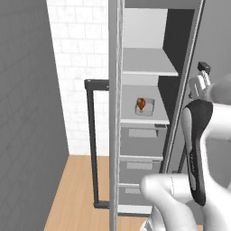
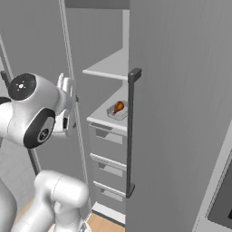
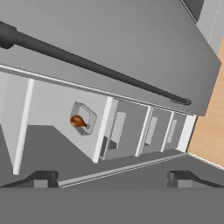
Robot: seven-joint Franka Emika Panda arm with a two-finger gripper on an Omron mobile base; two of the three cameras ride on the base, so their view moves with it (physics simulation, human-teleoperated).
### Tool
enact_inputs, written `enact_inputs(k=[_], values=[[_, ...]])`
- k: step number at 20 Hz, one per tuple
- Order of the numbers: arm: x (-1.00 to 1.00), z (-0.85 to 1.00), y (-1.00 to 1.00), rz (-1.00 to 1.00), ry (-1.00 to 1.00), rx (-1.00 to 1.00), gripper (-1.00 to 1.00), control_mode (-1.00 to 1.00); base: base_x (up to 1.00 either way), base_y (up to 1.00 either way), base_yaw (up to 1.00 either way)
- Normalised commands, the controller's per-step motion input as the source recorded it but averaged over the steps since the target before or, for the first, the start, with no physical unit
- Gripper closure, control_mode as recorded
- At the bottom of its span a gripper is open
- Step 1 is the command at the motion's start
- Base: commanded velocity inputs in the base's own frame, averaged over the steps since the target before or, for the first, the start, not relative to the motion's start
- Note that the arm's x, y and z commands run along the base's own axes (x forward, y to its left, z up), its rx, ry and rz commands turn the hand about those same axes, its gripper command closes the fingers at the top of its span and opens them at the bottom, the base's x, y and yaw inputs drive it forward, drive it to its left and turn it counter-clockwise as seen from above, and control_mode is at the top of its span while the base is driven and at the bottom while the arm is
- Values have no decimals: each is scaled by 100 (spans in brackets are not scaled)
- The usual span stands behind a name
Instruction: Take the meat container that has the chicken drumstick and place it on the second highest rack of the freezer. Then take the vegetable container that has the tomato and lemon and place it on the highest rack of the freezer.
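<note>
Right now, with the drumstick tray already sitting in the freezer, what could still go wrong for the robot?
The open freezer door stands close beside the arm, so a wide swing might knock it. The tray with the drumstick lies on the lower shelf near its front edge; a bump could shift it. The upper shelf sits in a narrow gap, so a bigger tray may catch the frame.

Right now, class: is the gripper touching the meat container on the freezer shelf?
Apart. In the hand view the open gripper sits outside the freezer, with bare shelf between its tips and the meat container.
</note>
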Motion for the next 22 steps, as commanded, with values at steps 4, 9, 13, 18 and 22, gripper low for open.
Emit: enact_inputs(k=[4,9,13,18,22], values=[[-53,-9,0,1,-10,4,-100,-100,0,0,0],[-30,4,3,13,-7,6,-100,-100,0,0,0],[0,-1,22,15,-8,3,-100,-100,0,0,0],[-2,0,0,2,-1,1,-100,100,-40,-13,0],[0,0,0,0,0,0,-100,100,-79,-37,0]])
